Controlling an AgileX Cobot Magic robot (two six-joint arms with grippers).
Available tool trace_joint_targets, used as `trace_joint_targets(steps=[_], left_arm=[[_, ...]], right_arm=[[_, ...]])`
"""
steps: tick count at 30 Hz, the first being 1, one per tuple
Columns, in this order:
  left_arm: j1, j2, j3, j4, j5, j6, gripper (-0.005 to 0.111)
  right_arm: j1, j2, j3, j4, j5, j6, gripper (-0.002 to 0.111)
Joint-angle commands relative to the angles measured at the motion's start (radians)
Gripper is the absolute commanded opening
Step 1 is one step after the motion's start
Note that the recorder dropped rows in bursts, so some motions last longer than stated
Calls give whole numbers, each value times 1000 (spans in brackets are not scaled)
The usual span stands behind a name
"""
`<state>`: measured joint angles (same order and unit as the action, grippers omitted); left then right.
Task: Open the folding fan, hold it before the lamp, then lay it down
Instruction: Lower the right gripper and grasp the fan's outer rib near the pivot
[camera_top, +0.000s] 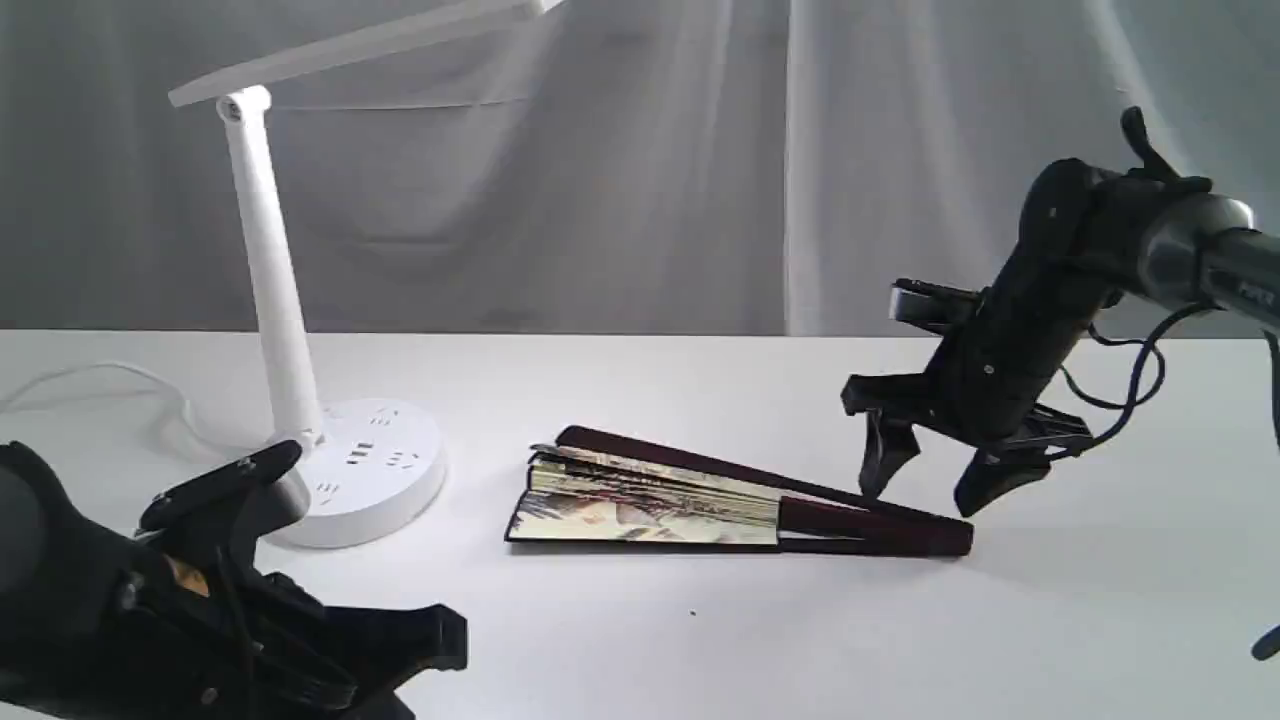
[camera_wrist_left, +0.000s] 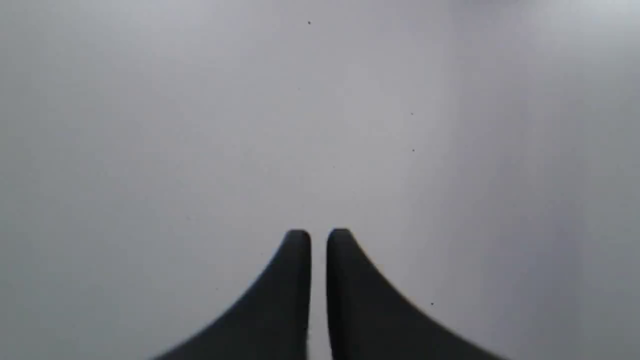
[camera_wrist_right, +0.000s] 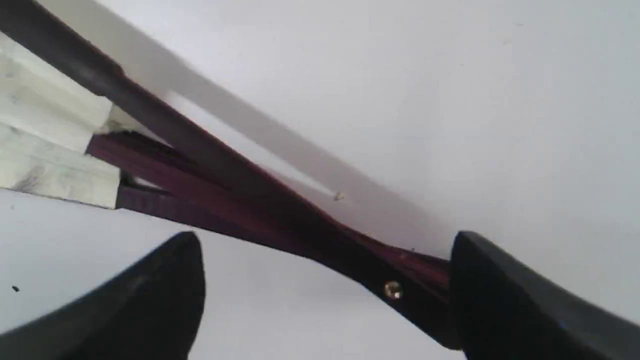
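A: What sort of table (camera_top: 700, 650) was it, and what stood behind it?

B: A plain white one, smooth and matte, with a few tiny dark specks. Along its far edge hung a pale grey curtain (camera_top: 650, 200) in soft folds.

A: And the lamp (camera_top: 270, 300)?

B: It was white plastic and stood toward the far left corner. It had a slim stem leaning slightly, a long flat head slanting up from its hinge, and a round base with sockets on top. Its white cord (camera_top: 100, 367) looped off toward the left edge.

A: Where did the folding fan (camera_top: 700, 500) lie?

B: Flat on the table about the middle, close beside the lamp's base. It was spread only a little. The pleated cream paper, painted and edged in black, pointed toward the lamp. The dark maroon wooden guards narrowed to a brass-coloured rivet on the side of the right edge.

A: Were the right fingers (camera_wrist_right: 500, 300) on it?

B: They were black and wedge-shaped, spread wide with one on each side of the rivet end, gripping nothing. Whether a tip touched the wood could not be told.

A: And the left fingers (camera_wrist_left: 280, 300)?

B: Low by the near left corner, pressed almost together with a thin slit between them, nothing held, over the white table.
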<state>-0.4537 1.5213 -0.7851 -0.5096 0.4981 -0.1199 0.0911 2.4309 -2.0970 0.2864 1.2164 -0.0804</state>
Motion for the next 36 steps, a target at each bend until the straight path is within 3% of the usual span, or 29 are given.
trace_joint_targets(steps=[1, 9, 18, 29, 36], left_arm=[[-5, 2, -5, 1, 2, 2, 6], [-5, 2, -5, 3, 2, 22, 6], [-5, 2, -5, -4, -94, 50, 6], [-5, 2, -5, -56, -97, 50, 6], [-5, 2, -5, -57, -80, 50, 6]], right_arm=[[35, -15, 7, -2, 5, -152, 68], [60, -27, 7, 14, 5, -452, 68], [61, -27, 7, 126, -75, -714, 68], [61, 33, 7, 284, -92, -697, 68], [45, 38, 7, 259, -147, -701, 68]])
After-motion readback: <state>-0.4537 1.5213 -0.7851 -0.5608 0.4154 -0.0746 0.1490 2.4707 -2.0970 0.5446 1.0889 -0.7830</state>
